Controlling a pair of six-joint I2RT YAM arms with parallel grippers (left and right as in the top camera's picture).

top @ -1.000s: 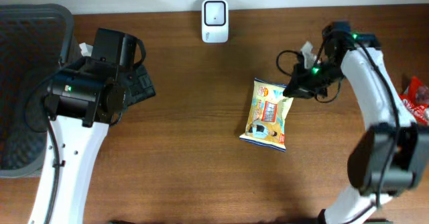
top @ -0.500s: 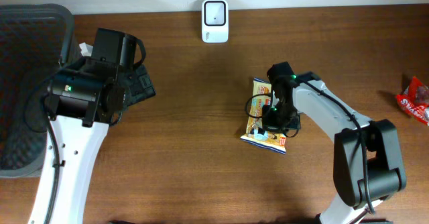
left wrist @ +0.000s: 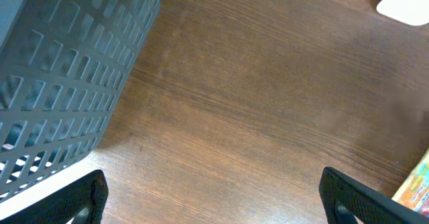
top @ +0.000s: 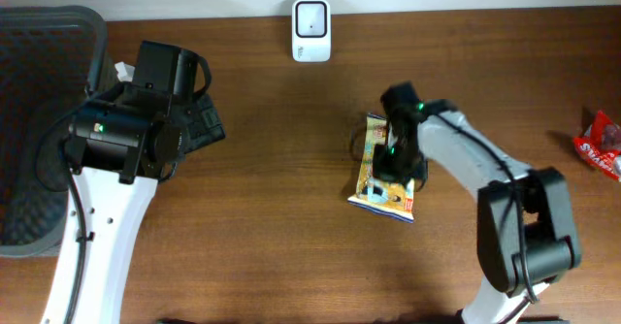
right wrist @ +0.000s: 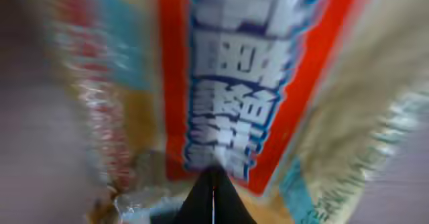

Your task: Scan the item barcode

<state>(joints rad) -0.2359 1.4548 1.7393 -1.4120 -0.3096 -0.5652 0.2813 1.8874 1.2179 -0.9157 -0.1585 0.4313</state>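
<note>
Right hand: you have the right gripper [top: 393, 159] directly over the snack bag [top: 376, 192], right-centre of the table [top: 291, 246].
Right hand state: fingers pressed fully together; in the wrist view they meet in one dark point [right wrist: 213, 196] at the bottom of the frame. Nothing shows between them.
Contact: you can't tell whether the tips touch the wrapper or sit just above it; the wrist view is blurred.
Bag position: flat on the table, long side running roughly front to back, printed face up. Its upper right part is hidden under your right arm; the lower end and left edge stay visible.
Bag close up: the red band with blue and white lettering fills the right wrist view, so the closed tips are over the middle of the printed face.
Scanner: white scanner [top: 310, 16] at the back edge of the table, well apart from the bag, up and to its left.
Left hand: the left gripper [left wrist: 213, 200] is spread wide and empty, over bare wood, well apart from the bag.
Left wrist view: a corner of the bag sits at the lower right edge, the scanner at the upper right.
Basket: grey basket [top: 39, 120] at the far left, beside your left arm.
Other: red packet [top: 602, 145] at the right edge of the table.
</note>
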